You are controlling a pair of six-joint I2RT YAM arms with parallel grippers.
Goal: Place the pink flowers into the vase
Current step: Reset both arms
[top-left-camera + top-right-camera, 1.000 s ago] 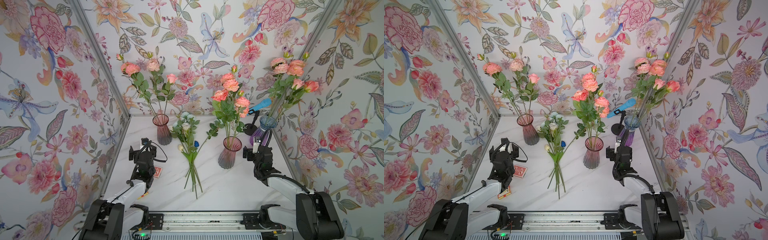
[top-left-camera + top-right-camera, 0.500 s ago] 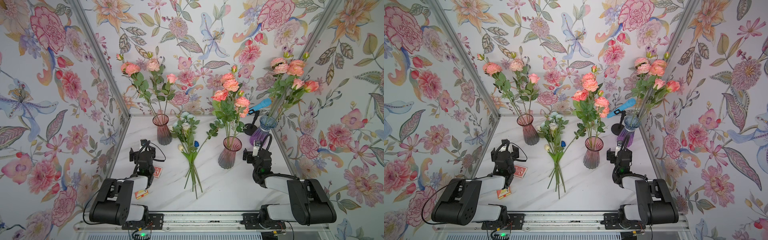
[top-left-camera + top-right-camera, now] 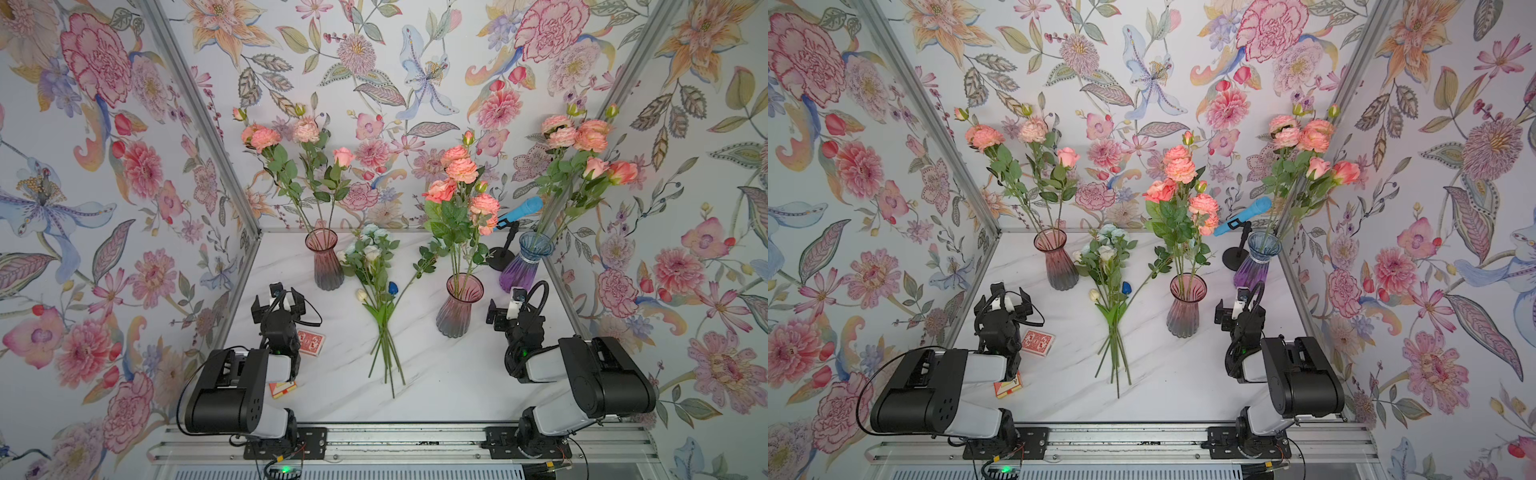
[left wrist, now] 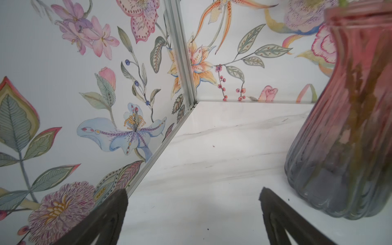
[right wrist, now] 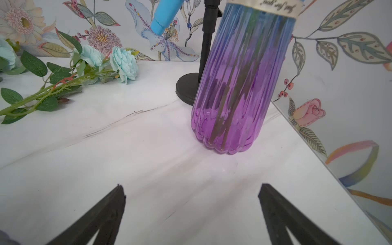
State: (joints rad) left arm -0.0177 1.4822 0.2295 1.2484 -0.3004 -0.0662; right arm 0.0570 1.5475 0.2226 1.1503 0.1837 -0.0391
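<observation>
Looking across the bench (image 3: pixel 436 382), I am finding every one of the pink flowers (image 3: pixel 461 170) already standing in glass. One bunch is rising from the back vase (image 3: pixel 326 262) near the back left corner, one from the middle vase (image 3: pixel 459 309) right of centre, and one from the purple vase (image 3: pixel 525 266) against the right edge near the back. I am not seeing any pink stem lying loose. The left pincer (image 4: pixel 191 189) is sitting low near the front left with its jaws spread wide and nothing between them. The right pincer (image 5: pixel 191 185) is doing the same near the front right, gaping and empty, facing the foot of the purple vase.

I am judging the job as finished or close to it, so the dangers are coming from stray moves. The white and blue bunch (image 3: pixel 374 266) is lying down the centre of the bench, stems towards the front edge, and reaching for it would be picking the wrong flowers. The vases are carrying tall, heavy-headed stems, so a brush from an arm swinging forward could be tipping one over. The purple vase is standing just beside the microphone (image 3: pixel 521 209) stand and near the right wall, leaving little room. On the left, the card box (image 3: pixel 311 341) is lying just beside the wrist, and a careless sweep could be pushing it along.
</observation>
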